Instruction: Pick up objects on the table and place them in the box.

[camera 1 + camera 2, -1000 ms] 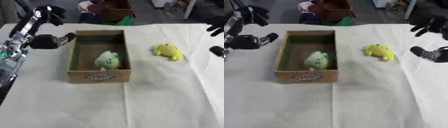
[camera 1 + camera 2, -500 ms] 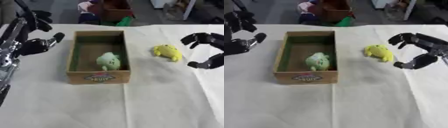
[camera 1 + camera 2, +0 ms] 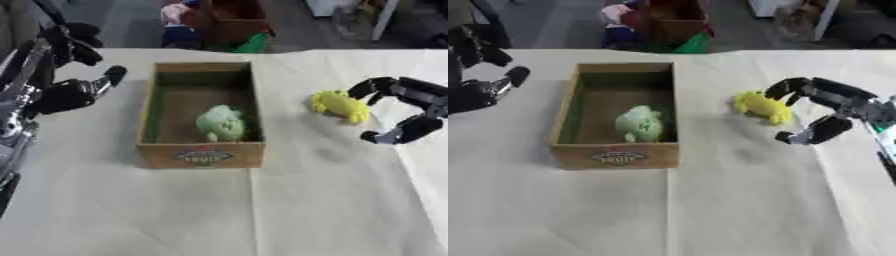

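Note:
A brown cardboard box (image 3: 154, 111) stands on the white cloth, left of centre. A pale green soft toy (image 3: 220, 123) lies inside it, toward the front. A yellow soft toy (image 3: 339, 105) lies on the cloth to the right of the box. My right hand (image 3: 826, 106) hovers just right of the yellow toy, open, with fingers above and thumb below spread toward it, not touching it. My left hand (image 3: 68, 89) is raised left of the box, open and holding nothing.
The white cloth (image 3: 262, 210) covers the table. Beyond the far edge there is a brown box (image 3: 234, 20) and coloured items on the floor. The near half of the cloth is bare.
My right hand has come in from the right edge and moved left, up to the yellow toy. My left hand has drifted slightly left, away from the box.

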{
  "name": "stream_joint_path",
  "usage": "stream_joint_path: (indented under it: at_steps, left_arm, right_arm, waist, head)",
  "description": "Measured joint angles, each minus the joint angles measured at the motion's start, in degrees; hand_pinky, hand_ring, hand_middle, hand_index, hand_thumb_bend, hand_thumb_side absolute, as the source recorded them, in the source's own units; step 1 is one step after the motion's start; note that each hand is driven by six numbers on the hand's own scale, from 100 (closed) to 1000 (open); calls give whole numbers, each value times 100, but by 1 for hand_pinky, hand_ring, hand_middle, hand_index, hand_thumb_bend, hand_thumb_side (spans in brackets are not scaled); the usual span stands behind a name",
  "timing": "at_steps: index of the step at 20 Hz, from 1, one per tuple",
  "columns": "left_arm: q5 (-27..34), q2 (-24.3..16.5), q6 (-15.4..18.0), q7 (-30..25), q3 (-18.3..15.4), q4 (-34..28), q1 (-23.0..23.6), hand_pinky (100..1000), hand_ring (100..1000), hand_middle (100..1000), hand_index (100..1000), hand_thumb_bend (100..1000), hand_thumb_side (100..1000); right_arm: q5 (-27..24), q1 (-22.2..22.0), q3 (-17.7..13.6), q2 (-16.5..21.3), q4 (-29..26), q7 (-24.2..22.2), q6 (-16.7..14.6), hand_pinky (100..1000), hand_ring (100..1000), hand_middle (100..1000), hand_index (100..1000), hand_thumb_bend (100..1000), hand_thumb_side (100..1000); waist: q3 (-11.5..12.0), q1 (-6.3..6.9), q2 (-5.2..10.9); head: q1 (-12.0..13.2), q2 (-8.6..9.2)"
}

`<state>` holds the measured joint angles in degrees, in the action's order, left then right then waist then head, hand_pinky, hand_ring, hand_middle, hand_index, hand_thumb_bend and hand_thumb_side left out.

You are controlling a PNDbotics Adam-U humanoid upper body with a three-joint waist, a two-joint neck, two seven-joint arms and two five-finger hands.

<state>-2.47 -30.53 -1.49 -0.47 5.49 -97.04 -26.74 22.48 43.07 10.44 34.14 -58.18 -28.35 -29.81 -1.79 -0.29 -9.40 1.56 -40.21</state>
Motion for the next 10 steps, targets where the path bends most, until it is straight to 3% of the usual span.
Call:
stream_joint_path:
  at_steps: [5,10]
  left_arm:
    - [25,35,-2,-1,0,0,1,653,606,614,783,516,263]
    - [34,81,-6,-4,1,0,4,653,606,613,783,515,263]
  right_arm:
    - [507,194,-78,-167,383,662,233,723,838,855,868,421,239]
    - [847,335,-162,-275,736,1024,310,719,833,850,865,423,249]
  waist:
    - [47,29,-4]
    - [84,60,-13]
  head:
    - [-25,12]
    - [-61,43]
